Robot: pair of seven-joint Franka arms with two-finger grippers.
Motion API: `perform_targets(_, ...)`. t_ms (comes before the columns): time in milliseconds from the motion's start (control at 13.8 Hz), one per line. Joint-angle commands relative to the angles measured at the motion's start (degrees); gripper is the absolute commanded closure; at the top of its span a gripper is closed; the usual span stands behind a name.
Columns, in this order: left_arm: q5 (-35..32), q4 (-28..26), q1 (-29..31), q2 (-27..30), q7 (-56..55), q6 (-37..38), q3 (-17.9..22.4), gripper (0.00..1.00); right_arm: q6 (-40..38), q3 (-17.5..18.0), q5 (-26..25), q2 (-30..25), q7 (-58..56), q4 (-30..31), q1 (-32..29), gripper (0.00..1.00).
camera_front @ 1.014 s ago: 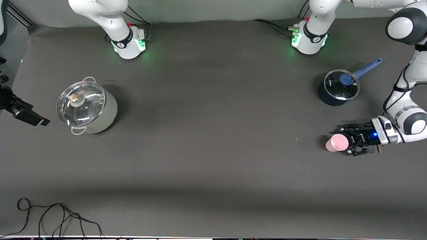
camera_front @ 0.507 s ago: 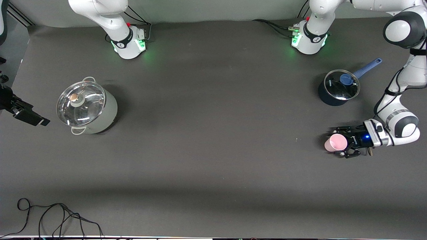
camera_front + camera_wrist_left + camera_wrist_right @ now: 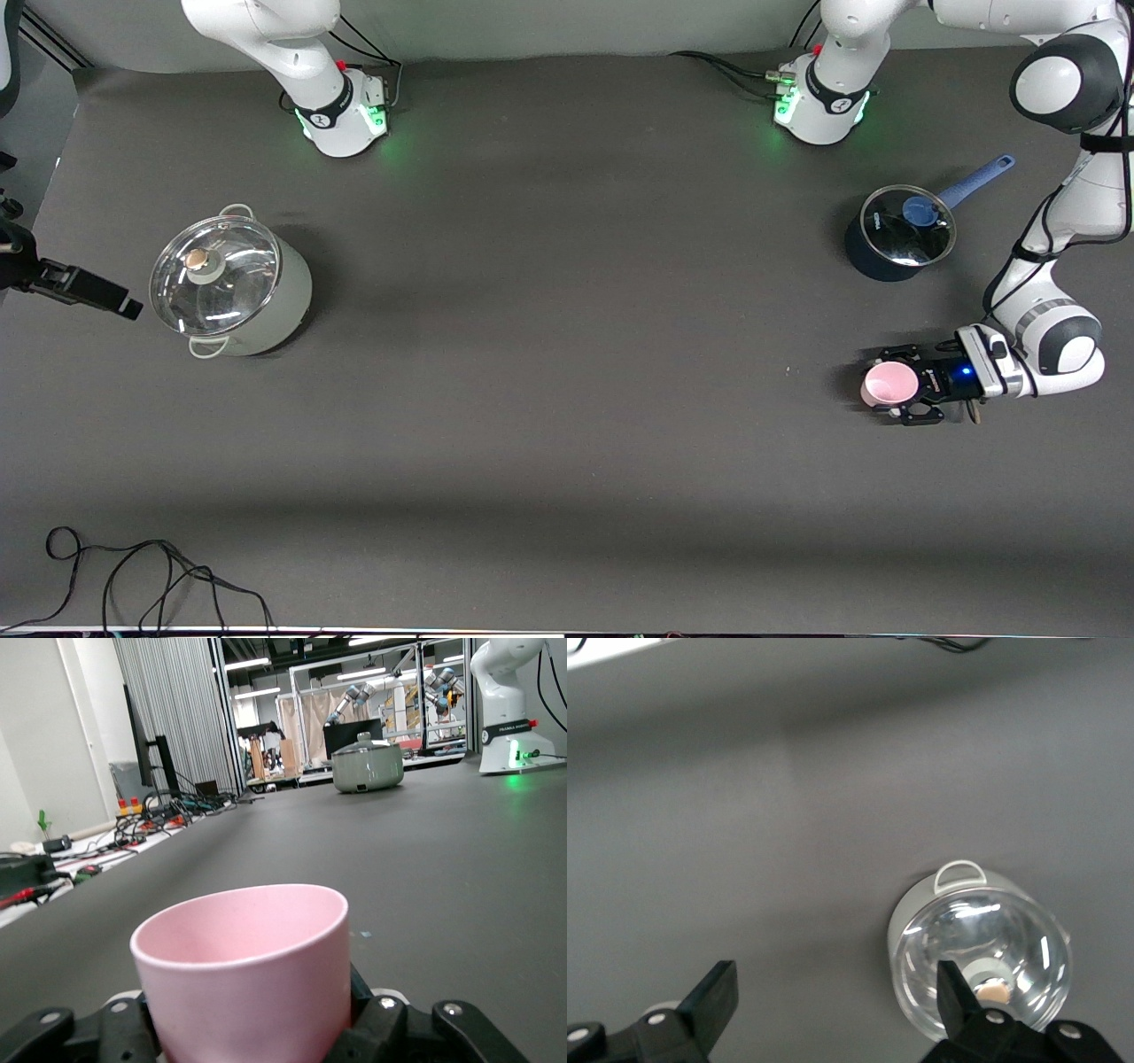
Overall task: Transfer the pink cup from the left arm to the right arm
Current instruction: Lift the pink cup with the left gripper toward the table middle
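The pink cup (image 3: 886, 383) is a small pale-pink tumbler, mouth up, at the left arm's end of the table. My left gripper (image 3: 889, 386) is closing on the pink cup, one black finger on each side. In the left wrist view the pink cup (image 3: 244, 974) fills the space between the fingers (image 3: 447, 1032). My right gripper (image 3: 115, 303) hangs at the right arm's end of the table, beside the grey pot (image 3: 230, 288). In the right wrist view the right gripper (image 3: 833, 992) is open and empty, with the grey pot (image 3: 979, 948) below it.
A dark blue saucepan (image 3: 899, 232) with a glass lid and blue handle stands farther from the front camera than the cup. The grey pot has a glass lid. A black cable (image 3: 133, 576) lies at the near edge toward the right arm's end.
The left gripper has drawn in slightly with the cup, and the cup is still mouth up. The right gripper has shifted a little beside the grey pot.
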State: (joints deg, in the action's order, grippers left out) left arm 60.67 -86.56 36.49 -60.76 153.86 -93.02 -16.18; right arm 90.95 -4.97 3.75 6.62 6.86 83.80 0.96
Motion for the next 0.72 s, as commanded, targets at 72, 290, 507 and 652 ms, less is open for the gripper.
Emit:
perform_targets(72,2.6,3.1,-2.7,-0.3,-4.8,-0.9,-5.3,1.0,-1.7,-0.2,0.1,-1.4,-2.1,-0.9,0.2,0.01)
perform_targets(290,6.4,6.4,-6.9,0.0,-11.5,-5.6,-8.2,1.0,-1.7,-0.2,0.6,-1.6,19.8,-1.4,0.2,0.01)
perform_targets(507,6.8,8.7,-7.8,1.3,-20.8,-15.4,-14.5,1.0,-1.5,0.3,0.6,-1.2,32.0,-2.7,0.4,0.01)
perform_targets(652,6.9,10.0,-10.0,1.3,-23.9,-23.7,-19.3,1.0,-1.5,0.6,0.6,-0.8,38.6,-2.8,1.5,0.01)
